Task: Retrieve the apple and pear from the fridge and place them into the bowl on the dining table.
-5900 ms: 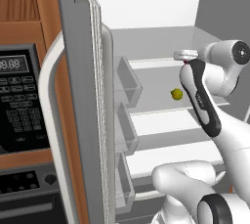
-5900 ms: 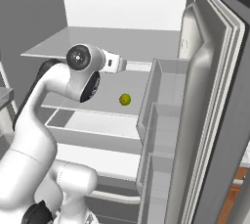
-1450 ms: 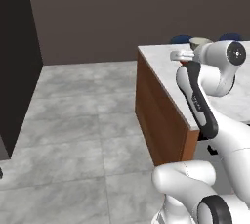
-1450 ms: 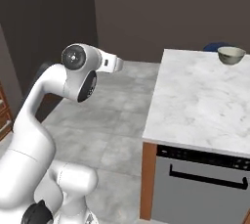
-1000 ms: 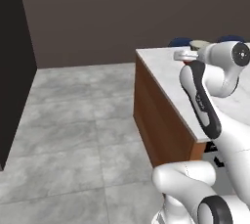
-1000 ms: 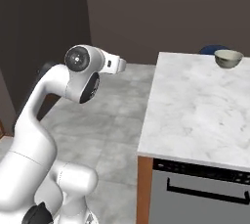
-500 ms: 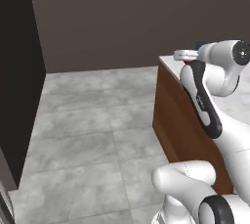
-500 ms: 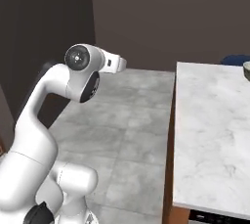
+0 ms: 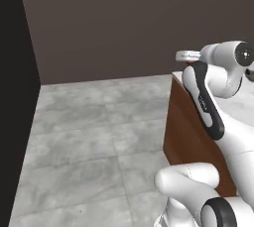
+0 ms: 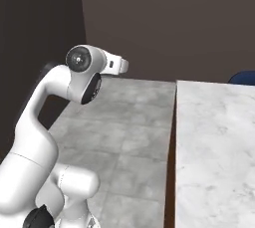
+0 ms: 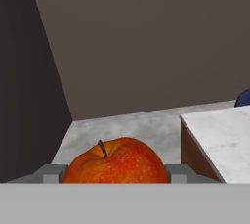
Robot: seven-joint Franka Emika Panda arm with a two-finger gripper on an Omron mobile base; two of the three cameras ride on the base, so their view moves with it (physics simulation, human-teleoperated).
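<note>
Driven forward, claw point(image 11: 116, 176) clamps apple point(image 11: 116, 162) between its fingers.

Nothing is showing any readable writing from where I'm standing: no labels, brands, numbers or signs are appearing on the walls, the floor or the marble top.
</note>
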